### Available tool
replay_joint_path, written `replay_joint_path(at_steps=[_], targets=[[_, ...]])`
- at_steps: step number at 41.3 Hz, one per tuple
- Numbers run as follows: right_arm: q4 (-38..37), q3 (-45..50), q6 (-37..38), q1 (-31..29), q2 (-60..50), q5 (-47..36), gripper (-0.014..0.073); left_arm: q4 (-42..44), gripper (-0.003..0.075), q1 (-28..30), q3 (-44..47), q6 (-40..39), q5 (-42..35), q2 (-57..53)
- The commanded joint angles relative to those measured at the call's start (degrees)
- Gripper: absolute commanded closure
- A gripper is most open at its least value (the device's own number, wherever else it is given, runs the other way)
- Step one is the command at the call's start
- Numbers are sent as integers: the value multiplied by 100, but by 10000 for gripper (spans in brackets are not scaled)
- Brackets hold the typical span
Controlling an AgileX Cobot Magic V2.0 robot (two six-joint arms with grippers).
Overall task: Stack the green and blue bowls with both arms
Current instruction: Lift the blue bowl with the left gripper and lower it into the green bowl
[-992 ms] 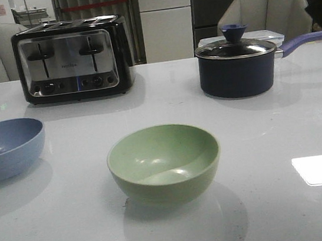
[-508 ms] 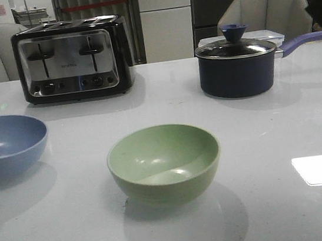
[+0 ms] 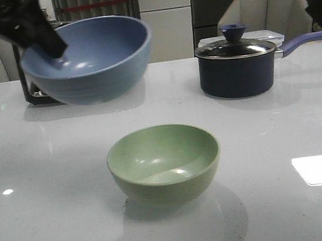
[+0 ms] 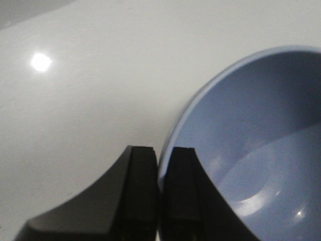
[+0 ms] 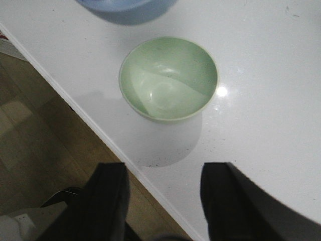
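The left end effector (image 3: 50,43) is at the far left, raised above the table (image 3: 281,134). Its fingers (image 4: 143,191) are pressed onto the rim of the blue bowl (image 3: 90,58), one on the outer wall and one inside. The blue bowl is clear of the table, tilted with its opening toward the near left, and shows nothing inside. It hangs in front of the toaster (image 3: 42,94), hiding most of it.

The green bowl (image 3: 164,163) stands upright on the table at centre, nearer than the blue bowl and slightly to its right, well apart from it. Its interior holds nothing; only light reflections show on the inner wall.

The saucepan (image 3: 237,69) stands on the far right part of the table with its lid on and its handle pointing right. Its contents are hidden by the lid.

The right end effector (image 5: 163,201) is high over the near table edge, with the green bowl (image 5: 169,78) below and beyond it. Its fingers (image 5: 108,201) are spread apart and hold nothing.
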Motion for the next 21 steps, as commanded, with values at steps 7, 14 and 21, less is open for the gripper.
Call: replay_joint_path(at_steps=[7, 14, 21], targets=[[17, -149, -65, -4, -45, -322, 148, -154, 624, -826, -561, 16, -188, 459], [17, -149, -65, -4, -45, -322, 148, -154, 624, -866, -577, 16, -241, 954], [17, -149, -65, -4, -45, -317, 148, -120, 624, -839, -577, 16, -508, 1376]])
